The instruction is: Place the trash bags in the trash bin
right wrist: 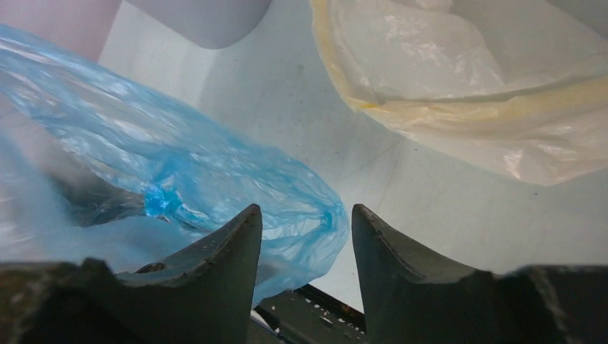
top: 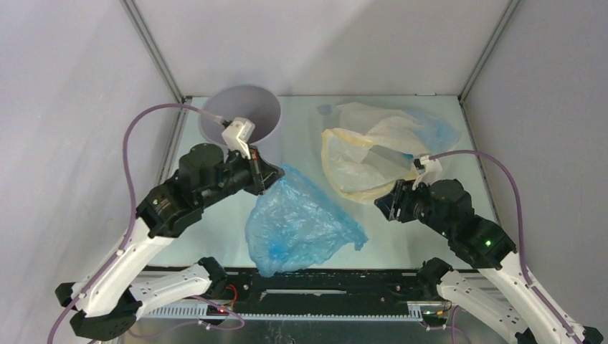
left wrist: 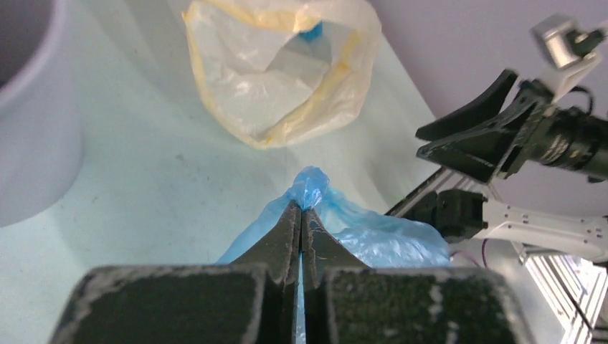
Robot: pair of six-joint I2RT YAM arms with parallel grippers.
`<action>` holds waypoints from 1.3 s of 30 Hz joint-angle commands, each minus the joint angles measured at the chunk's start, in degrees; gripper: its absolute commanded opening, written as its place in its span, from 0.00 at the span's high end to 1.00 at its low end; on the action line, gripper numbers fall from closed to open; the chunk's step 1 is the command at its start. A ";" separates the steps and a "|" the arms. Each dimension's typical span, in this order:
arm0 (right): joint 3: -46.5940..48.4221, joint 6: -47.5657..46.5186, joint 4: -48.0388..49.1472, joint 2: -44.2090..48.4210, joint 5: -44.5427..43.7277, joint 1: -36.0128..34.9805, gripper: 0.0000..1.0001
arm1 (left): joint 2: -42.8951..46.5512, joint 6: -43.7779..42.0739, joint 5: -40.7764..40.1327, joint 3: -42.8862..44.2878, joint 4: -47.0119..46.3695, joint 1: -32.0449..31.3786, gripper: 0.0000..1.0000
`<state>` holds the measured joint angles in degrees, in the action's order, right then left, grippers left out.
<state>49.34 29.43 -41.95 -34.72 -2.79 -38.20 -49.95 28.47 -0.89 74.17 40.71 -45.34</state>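
The bright blue trash bag (top: 301,222) hangs in the middle, its top corner pinched in my left gripper (top: 264,185), which is shut on it above the table; the film shows between the fingertips in the left wrist view (left wrist: 310,188). The grey round trash bin (top: 240,115) stands at the back left, just behind the left gripper, open mouth up. A cream-yellow bag (top: 358,161) lies open at the back right, with a pale blue bag (top: 430,129) behind it. My right gripper (top: 380,204) is open and empty, hovering right of the blue bag (right wrist: 179,179) and in front of the cream bag (right wrist: 459,79).
Grey enclosure walls stand close on the left, back and right. The black rail (top: 323,283) with both arm bases runs along the near edge. The bin's base (right wrist: 201,18) shows at the top of the right wrist view.
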 commanded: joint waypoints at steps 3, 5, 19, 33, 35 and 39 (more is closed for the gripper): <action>1.55 -5.49 6.25 0.43 10.52 -0.66 0.60 | -1.04 -0.08 7.70 -1.29 -4.13 0.17 1.00; 1.22 -6.20 7.89 -1.73 13.25 -1.87 0.66 | -1.40 0.18 9.00 -1.31 -4.74 0.24 1.00; -0.78 -7.85 23.45 -16.52 9.96 -18.76 1.00 | -6.47 3.04 16.44 2.67 -9.43 0.00 1.00; -8.87 -12.08 42.44 -21.01 -3.60 -28.79 1.00 | -10.46 9.68 15.10 2.69 -17.41 -3.10 1.00; -10.29 -12.81 44.96 -21.95 -5.84 -29.54 1.00 | -9.86 11.77 14.06 0.32 -20.25 -3.27 1.00; -12.20 -13.82 46.60 -23.89 -13.79 -31.96 1.00 | -9.35 13.76 11.04 -2.27 -22.57 -3.54 1.00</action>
<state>38.30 17.69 -1.87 -57.28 -7.29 -67.99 -60.29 38.41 13.69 73.45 23.16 -48.42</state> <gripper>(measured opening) 0.007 0.003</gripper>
